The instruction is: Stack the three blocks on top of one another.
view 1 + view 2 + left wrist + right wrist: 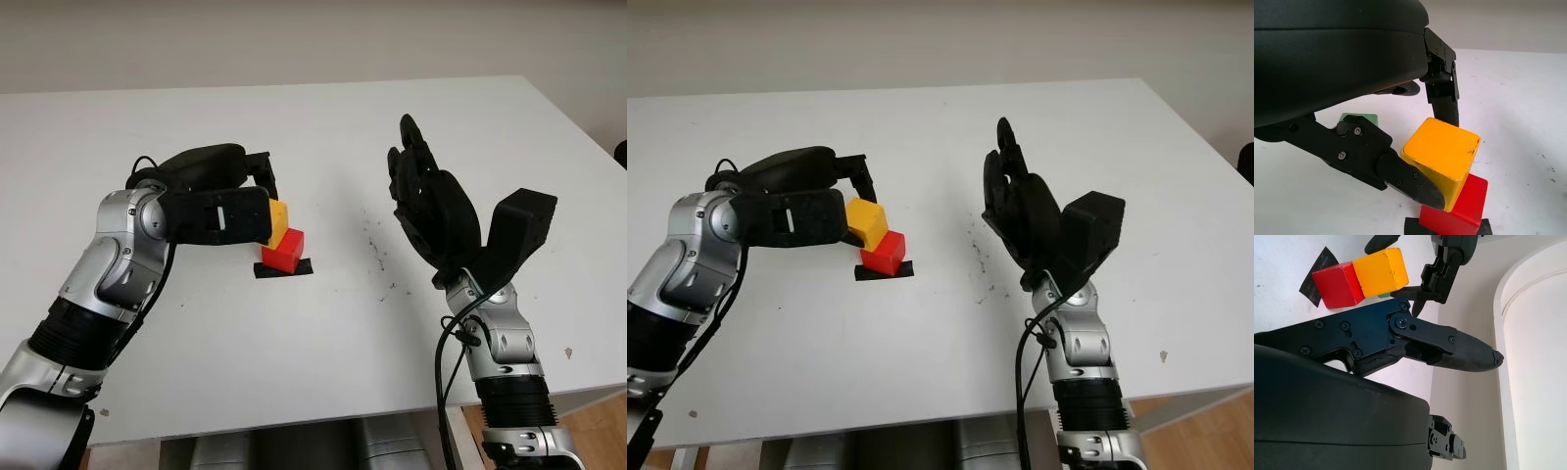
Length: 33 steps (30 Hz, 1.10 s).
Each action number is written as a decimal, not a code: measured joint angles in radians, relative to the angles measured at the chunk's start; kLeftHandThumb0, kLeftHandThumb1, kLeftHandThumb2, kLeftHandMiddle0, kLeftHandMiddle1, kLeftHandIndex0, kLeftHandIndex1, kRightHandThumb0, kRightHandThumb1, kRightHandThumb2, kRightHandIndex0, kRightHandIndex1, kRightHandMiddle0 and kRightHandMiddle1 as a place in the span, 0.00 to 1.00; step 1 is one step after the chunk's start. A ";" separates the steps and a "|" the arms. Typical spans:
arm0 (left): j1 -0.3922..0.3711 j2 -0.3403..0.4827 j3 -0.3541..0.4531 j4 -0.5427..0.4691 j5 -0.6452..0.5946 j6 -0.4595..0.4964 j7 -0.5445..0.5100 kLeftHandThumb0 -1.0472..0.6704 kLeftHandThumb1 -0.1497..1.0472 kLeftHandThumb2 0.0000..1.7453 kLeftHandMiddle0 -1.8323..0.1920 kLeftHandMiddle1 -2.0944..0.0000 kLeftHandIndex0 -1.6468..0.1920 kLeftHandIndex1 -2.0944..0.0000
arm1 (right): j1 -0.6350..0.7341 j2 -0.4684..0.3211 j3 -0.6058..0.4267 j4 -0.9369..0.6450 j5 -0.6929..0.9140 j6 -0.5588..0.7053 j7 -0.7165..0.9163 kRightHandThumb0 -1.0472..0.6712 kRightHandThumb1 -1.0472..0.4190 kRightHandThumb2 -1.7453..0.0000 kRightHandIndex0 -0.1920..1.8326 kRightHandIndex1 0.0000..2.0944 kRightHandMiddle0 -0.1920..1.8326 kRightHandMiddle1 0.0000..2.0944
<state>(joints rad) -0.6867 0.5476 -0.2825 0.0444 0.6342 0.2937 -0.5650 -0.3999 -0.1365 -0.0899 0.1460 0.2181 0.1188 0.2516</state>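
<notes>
The left hand (257, 201) pinches the yellow block (1442, 159) tilted on the red block (283, 252), mid-bench at ten o'clock from the open right hand (428, 191), so letting go off-centre could topple it.

A tilted yellow block (1442, 157) sits atop a red block (1455, 210); a green block (1359, 118) lies behind.
</notes>
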 measured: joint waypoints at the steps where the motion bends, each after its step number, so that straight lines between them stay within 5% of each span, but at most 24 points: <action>1: -0.001 -0.001 0.000 0.000 -0.001 0.001 -0.001 0.41 0.93 0.03 0.77 0.98 0.70 0.29 | 0.000 0.000 0.000 0.000 0.000 0.000 0.000 0.17 0.00 0.60 0.00 0.00 0.00 0.00; 25: -0.001 -0.022 -0.004 0.011 -0.043 -0.011 0.009 0.38 0.93 0.03 0.77 0.98 0.71 0.24 | 0.000 0.007 0.001 0.000 -0.004 -0.001 0.001 0.17 0.00 0.59 0.00 0.00 0.00 0.00; 27: -0.006 -0.023 -0.016 0.007 -0.015 0.018 0.004 0.33 0.93 0.03 0.81 0.98 0.73 0.33 | 0.000 0.007 0.001 0.000 -0.004 -0.002 0.001 0.17 0.00 0.59 0.00 0.00 0.00 0.00; 31: -0.011 -0.016 -0.046 0.003 0.032 0.042 -0.027 0.18 0.91 0.03 0.91 0.98 0.76 0.81 | 0.000 0.008 0.001 0.000 -0.004 -0.002 0.001 0.18 0.00 0.58 0.00 0.00 0.00 0.00; 33: -0.011 -0.013 -0.051 0.003 0.039 0.042 -0.042 0.14 0.91 0.03 0.95 0.99 0.79 0.92 | 0.000 0.008 0.001 0.000 -0.004 -0.002 0.001 0.17 0.00 0.59 0.00 0.00 0.00 0.00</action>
<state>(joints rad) -0.6979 0.5341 -0.3338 0.0476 0.6727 0.3362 -0.6073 -0.3997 -0.1287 -0.0889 0.1461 0.2142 0.1164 0.2527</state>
